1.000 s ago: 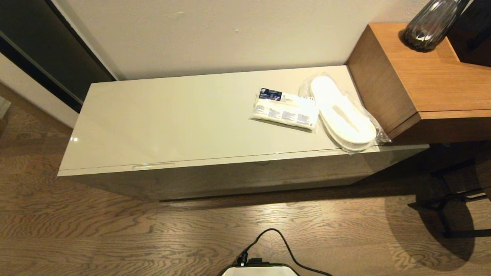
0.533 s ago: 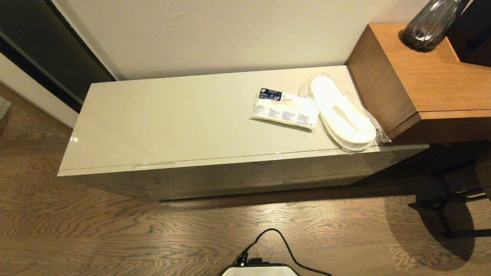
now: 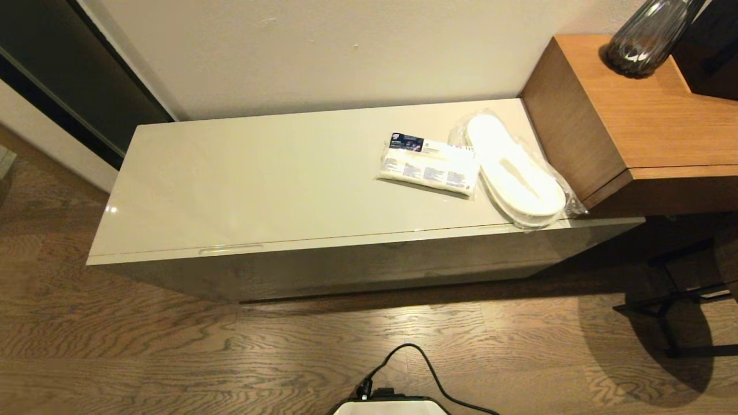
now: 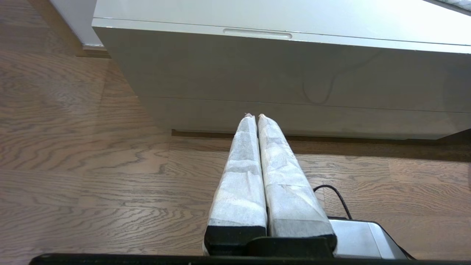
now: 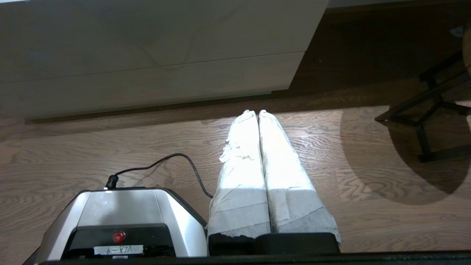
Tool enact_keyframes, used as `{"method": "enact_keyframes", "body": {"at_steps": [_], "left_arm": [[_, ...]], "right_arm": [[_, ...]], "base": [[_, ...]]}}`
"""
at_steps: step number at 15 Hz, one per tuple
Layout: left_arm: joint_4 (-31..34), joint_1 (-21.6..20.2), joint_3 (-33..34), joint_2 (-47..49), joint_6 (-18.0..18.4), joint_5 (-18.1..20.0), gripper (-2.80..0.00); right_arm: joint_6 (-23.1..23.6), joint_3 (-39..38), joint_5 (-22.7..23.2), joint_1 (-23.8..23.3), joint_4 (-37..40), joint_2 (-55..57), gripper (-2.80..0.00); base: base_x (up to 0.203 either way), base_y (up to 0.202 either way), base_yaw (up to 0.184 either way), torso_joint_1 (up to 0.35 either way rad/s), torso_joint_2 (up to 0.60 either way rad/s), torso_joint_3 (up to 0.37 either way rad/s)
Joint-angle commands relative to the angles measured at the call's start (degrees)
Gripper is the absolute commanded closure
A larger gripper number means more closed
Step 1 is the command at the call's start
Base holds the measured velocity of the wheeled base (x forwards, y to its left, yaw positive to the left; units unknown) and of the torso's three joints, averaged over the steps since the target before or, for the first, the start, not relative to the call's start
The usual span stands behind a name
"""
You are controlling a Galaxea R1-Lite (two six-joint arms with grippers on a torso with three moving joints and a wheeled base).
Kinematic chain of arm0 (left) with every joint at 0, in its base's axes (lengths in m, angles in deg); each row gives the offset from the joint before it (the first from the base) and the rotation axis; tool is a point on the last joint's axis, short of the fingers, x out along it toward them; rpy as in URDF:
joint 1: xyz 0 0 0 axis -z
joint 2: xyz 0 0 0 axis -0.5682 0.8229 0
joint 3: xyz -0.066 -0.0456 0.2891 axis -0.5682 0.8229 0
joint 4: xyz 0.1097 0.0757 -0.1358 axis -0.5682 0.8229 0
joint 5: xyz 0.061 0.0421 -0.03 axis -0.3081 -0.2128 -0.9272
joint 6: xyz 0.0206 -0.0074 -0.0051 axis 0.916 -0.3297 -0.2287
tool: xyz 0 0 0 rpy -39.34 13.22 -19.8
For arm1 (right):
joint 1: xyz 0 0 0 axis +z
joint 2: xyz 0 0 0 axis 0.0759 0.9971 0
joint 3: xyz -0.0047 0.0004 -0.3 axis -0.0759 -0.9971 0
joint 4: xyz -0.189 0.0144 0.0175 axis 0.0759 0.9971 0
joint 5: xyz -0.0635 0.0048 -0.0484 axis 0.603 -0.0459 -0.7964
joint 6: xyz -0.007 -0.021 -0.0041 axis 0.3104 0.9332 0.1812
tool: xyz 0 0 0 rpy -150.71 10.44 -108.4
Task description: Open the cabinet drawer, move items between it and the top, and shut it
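Note:
The cabinet drawer [image 3: 369,259] is shut, its front flush under the glossy cream top [image 3: 259,178]; one handle slot [image 3: 230,249] shows near its left end. On the right part of the top lie the white packet with a dark blue label [image 3: 429,167] and, beside it, the wrapped white slippers [image 3: 516,173]. Neither arm shows in the head view. My left gripper [image 4: 254,116] is shut and empty, held low over the floor and pointing at the drawer front [image 4: 294,70]. My right gripper [image 5: 256,111] is shut and empty too, above the floor short of the cabinet [image 5: 147,36].
A taller brown wood block [image 3: 634,115] abuts the cabinet's right end and carries a dark glass vase [image 3: 648,37]. Black stand legs [image 3: 674,300] rise from the floor at right. My base [image 3: 389,406] and its black cable [image 3: 426,363] are on the wood floor in front.

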Motion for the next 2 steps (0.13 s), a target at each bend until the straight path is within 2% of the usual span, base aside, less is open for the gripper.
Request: {"method": "enact_keyframes", "body": {"at_steps": [1,2], "left_arm": [[-0.05,-0.01,0.01,0.07,-0.05,0.01,0.00],[-0.05,-0.01,0.01,0.07,-0.05,0.01,0.00]], "right_arm": [[0.51,0.33,-0.03,0.00,1.16,0.15,0.00],[1.35,0.01,0.21,0.00,0.39,0.15,0.00]], "base": [[0.000,0.000,0.000,0.000,0.00,0.000],[0.000,0.000,0.000,0.000,0.00,0.000]]}}
